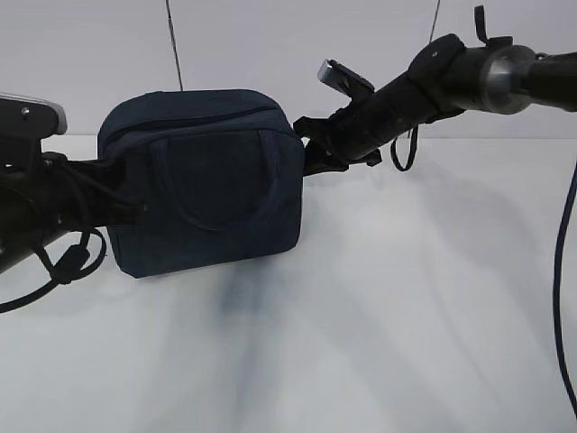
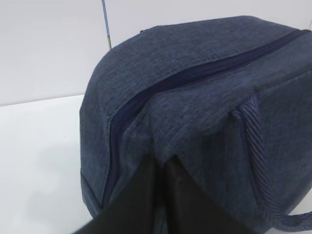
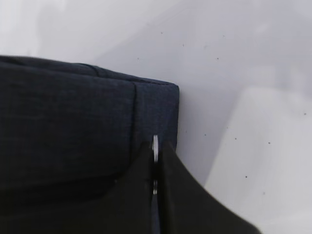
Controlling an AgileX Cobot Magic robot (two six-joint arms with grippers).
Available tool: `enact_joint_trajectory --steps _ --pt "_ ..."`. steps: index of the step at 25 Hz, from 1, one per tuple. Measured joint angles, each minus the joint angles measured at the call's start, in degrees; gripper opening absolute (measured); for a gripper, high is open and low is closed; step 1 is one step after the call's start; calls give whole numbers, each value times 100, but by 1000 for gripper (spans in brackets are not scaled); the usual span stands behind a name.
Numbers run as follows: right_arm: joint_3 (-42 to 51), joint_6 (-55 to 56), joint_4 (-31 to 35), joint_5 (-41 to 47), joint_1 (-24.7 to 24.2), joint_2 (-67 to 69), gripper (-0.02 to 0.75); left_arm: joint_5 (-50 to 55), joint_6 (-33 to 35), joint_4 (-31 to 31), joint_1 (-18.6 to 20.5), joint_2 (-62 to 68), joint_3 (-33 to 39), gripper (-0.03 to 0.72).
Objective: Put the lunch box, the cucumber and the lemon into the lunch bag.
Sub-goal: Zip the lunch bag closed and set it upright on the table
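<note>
The dark navy lunch bag stands on the white table, its top zipper closed. My left gripper is shut on a pinch of the bag's fabric at its left end. My right gripper is shut on the silver ring pull at the bag's right end; the bag also shows in the right wrist view. In the exterior view the right gripper meets the bag's upper right corner. The lunch box, cucumber and lemon are out of view.
The white table spreads in front of and to the right of the bag. A white wall with a thin vertical seam stands behind. A black cable hangs at the right edge.
</note>
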Motion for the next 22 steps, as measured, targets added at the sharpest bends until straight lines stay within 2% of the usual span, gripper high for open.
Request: enact_joint_trajectory --steps 17,18,19,22 --pt "0 -230 302 70 -8 109 29 0 0 0 0 0 0 5" --pt "0 -241 312 111 -12 109 50 0 0 -9 0 0 0 5" --pt "0 -240 312 135 -22 109 101 0 0 -9 0 0 0 5" --pt "0 -240 312 186 -47 112 297 0 0 -9 0 0 0 5"
